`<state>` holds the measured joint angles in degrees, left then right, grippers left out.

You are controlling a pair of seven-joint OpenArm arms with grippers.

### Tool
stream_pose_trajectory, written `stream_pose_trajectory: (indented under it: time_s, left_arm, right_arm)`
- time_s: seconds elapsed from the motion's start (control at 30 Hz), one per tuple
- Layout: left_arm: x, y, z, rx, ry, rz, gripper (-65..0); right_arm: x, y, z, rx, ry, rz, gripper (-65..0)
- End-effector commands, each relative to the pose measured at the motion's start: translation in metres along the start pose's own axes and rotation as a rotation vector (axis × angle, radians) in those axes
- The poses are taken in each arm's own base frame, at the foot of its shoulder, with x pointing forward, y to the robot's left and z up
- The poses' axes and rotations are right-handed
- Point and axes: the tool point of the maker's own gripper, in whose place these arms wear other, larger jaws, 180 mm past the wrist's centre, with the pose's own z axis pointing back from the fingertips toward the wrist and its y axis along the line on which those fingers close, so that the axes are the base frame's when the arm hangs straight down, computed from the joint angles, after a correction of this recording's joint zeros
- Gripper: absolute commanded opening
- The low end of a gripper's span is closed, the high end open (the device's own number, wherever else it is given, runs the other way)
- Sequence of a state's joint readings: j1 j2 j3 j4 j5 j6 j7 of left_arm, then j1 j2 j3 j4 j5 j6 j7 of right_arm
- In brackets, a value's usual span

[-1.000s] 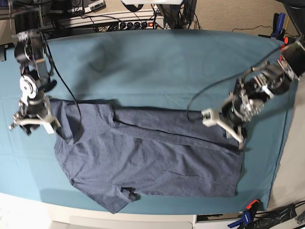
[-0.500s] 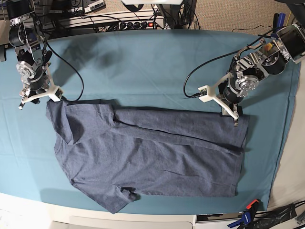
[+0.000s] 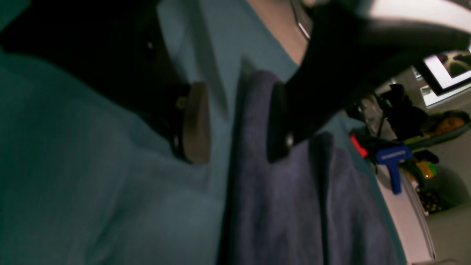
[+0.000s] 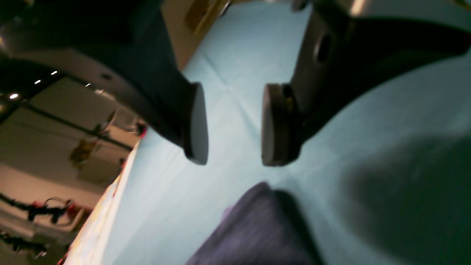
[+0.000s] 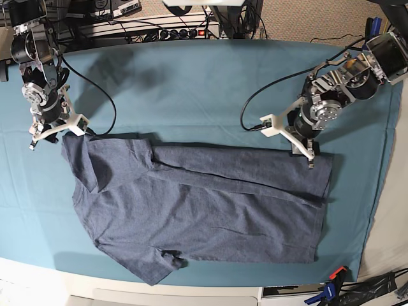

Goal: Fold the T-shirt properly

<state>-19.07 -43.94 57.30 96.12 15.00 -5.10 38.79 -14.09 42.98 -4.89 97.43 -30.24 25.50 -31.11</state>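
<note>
On teal cloth (image 5: 191, 83), T-shirt (image 5: 204, 204) lettering hidden, both jaws apart, empty.

Table covering: smooth teal cloth (image 5: 204, 89) filling most of the frame.
Floor: beige carpet (image 5: 306, 19) along the upper right.
Upper edge: black power strip (image 5: 175, 32) with a red light, tangled cables.
Lower right corner: blue and orange clamp (image 5: 328, 290).

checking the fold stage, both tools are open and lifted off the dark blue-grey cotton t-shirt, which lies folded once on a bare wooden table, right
Not quite: the dark blue-grey cotton T-shirt lies on a teal table cloth, not bare wood, as the base view shows. The rest holds: the left tool and the right tool are open with nothing between their pads, and the shirt lies folded once.
</note>
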Motion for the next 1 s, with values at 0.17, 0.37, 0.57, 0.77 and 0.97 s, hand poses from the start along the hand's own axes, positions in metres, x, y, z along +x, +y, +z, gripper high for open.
stream_pose_trajectory:
  time_s: [0.17,0.37,0.57,0.77,0.97]
  left_arm:
    - [0.012,0.011,0.001,0.024,-0.04,0.012,-37.7]
    - [0.011,0.012,0.001,0.031,-0.037,0.003,-37.7]
    - [0.012,0.012,0.001,0.031,-0.038,0.003,-37.7]
    - [0.011,0.012,0.001,0.031,-0.037,0.003,-37.7]
    - [0.011,0.014,0.001,0.043,-0.034,-0.011,-37.7]
  right_arm:
    - [0.005,-0.014,0.001,-0.048,-0.015,-0.013,-40.2]
    - [0.012,-0.01,-0.001,-0.04,-0.043,-0.023,-40.2]
    - [-0.005,-0.01,-0.019,-0.018,0.005,-0.045,-40.2]
    - [0.011,-0.01,-0.027,0.009,-0.027,-0.017,-40.2]
    - [0.018,0.017,-0.04,0.082,-0.009,0.051,-40.2]
